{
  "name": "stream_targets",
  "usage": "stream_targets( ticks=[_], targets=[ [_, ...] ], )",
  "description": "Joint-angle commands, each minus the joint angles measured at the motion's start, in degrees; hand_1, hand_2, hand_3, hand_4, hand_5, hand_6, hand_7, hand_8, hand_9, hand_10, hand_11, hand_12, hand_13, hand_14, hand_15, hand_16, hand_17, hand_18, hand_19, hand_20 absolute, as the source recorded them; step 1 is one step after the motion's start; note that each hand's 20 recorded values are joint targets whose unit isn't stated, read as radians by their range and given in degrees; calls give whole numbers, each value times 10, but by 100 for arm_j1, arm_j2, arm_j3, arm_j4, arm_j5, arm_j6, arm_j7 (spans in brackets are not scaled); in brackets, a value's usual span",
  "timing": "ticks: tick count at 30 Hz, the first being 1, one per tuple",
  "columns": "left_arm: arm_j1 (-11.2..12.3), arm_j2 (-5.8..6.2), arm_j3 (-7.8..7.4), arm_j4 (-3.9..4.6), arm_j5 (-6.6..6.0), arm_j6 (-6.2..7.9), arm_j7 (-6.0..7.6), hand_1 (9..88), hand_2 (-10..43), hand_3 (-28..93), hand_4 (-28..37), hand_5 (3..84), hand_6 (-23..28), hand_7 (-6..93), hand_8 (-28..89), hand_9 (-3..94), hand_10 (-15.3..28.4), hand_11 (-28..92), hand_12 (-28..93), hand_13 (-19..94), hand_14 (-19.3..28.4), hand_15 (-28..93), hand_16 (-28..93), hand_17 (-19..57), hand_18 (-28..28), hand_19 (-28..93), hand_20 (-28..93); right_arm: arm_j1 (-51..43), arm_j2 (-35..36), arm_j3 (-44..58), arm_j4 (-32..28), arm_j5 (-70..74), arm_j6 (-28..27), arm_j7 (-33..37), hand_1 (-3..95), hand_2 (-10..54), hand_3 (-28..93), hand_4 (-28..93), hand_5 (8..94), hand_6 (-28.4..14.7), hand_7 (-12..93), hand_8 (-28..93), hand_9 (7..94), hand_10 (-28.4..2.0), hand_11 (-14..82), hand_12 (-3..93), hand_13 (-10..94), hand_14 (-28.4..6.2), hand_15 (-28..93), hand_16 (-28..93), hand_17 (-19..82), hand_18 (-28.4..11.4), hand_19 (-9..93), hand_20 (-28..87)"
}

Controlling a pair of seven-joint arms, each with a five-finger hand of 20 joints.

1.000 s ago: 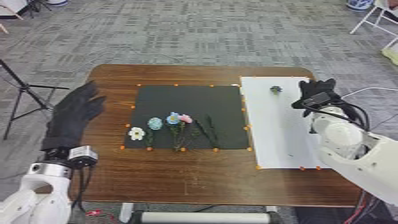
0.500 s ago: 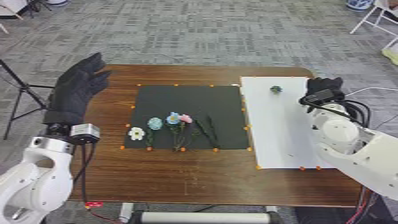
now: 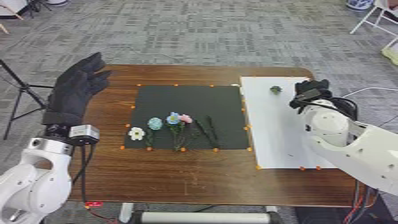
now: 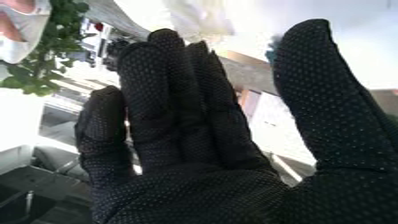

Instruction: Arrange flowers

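- Since the earliest frame, the left hand [image 3: 78,92] has gone farther forward along the table's left side, and the right hand [image 3: 311,94] has shifted inward, to the white board's right edge.
- The left arm reaches up from the bottom edge; its hand is at the table's far-left corner, fingers straight and holding nothing.
- The right arm slants in over the table's right side. In the right wrist view the right hand [image 4: 191,195] is spread open, fingers straight, thumb well apart, nothing in its grasp.
- Flowers lie on the black sheet, nearer its near edge: a white flower [image 3: 136,133] by the left edge, then a pale teal flower [image 3: 155,123], a blue flower [image 3: 173,117] and a pink flower [image 3: 186,118], these two close side by side. Their thin dark stems run toward the near edge.
- Right of them lie dark green sprigs [image 3: 209,132], bare of blooms.
- A small dark blue-green piece [image 3: 276,89] sits on the white board [image 3: 275,130], near its far edge; too small to tell its shape.
- Orange markers dot the edges of the black sheet [image 3: 178,97], which lies on the brown table [image 3: 169,182].
- The right hand and forearm hide part of the board's right edge.
- A black tripod [image 3: 24,87] stands left of the table.
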State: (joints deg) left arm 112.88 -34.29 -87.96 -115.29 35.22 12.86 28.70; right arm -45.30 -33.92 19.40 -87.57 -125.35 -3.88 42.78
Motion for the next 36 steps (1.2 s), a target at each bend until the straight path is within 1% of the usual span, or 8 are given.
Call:
stream_targets(
  ticks=[1, 4, 6, 11, 16, 24, 32, 36],
  targets=[
    [-224, -78, 209, 8, 33, -138, -41, 254, -22, 688, -255, 311, 27, 180, -80, 245, 112, 193, 192, 201, 137, 291, 56, -92, 199, 379, 141, 53, 83, -283, 329, -96, 44, 236, 327, -95, 858, -280, 515, -31, 274, -124, 550, -135, 369, 253, 518, -107, 719, 275, 248, -212, 828, 551],
    [-475, -31, 364, 68, 48, -192, -60, 253, -23, 689, -254, 311, 28, 180, -81, 245, 112, 193, 191, 201, 137, 292, 56, -92, 199, 380, 141, 98, 129, -387, 468, -97, 91, 289, 339, -95, 860, -278, 522, -30, 285, -128, 555, -134, 379, 256, 533, -103, 720, 277, 254, -211, 833, 548],
    [-392, -41, 300, 30, 73, -186, -73, 253, -23, 690, -254, 311, 28, 180, -81, 245, 113, 193, 192, 201, 137, 292, 56, -92, 199, 380, 141, 139, 89, -517, 592, -153, 423, 253, 362, -95, 864, -277, 543, -21, 315, -136, 572, -130, 403, 272, 553, -98, 718, 280, 268, -208, 839, 544],
    [-40, -89, 37, -67, 78, -127, -130, 254, -23, 690, -255, 311, 28, 180, -80, 246, 112, 194, 192, 202, 137, 291, 56, -92, 198, 380, 140, 29, 36, -535, 568, -355, 1094, -102, 521, -95, 825, -277, 664, 4, 459, 18, 763, -77, 276, 496, 674, -42, 655, 423, 340, -202, 877, 526],
    [51, -79, -64, -107, 104, -121, -133, 254, -23, 690, -255, 311, 28, 180, -80, 246, 112, 195, 192, 202, 137, 291, 56, -92, 199, 380, 140, 60, 97, -474, -7, -280, 1924, -892, 542, -95, 841, -268, 743, -6, 444, -40, 821, -73, 248, 508, 725, -26, 632, 441, 374, -204, 882, 527],
    [570, -122, -541, -250, 121, 8, -153, 255, -21, 687, -254, 311, 28, 180, -80, 246, 113, 195, 191, 201, 137, 290, 56, -92, 198, 380, 139, 530, -1129, -619, -438, 108, 2665, -1919, 545, -95, 842, -265, 765, -7, 420, -38, 839, -73, 226, 513, 747, -19, 601, 452, 388, -204, 878, 530],
    [164, -99, -250, -130, 109, 4, -49, 255, -22, 688, -255, 312, 28, 180, -80, 246, 112, 194, 191, 202, 137, 292, 57, -92, 199, 381, 140, 344, -2011, -663, -561, 464, 2645, -2031, 549, -95, 838, -271, 764, -7, 419, -34, 840, -71, 221, 518, 750, -16, 596, 458, 390, -200, 877, 532],
    [193, -124, -275, -128, 102, 11, -43, 255, -22, 689, -254, 313, 29, 181, -80, 247, 112, 195, 192, 202, 138, 293, 57, -92, 199, 381, 140, 272, -2164, -854, -538, 445, 2503, -1932, 552, -95, 837, -277, 764, -6, 419, -36, 842, -70, 218, 513, 751, -17, 595, 456, 391, -199, 877, 533]
  ],
)
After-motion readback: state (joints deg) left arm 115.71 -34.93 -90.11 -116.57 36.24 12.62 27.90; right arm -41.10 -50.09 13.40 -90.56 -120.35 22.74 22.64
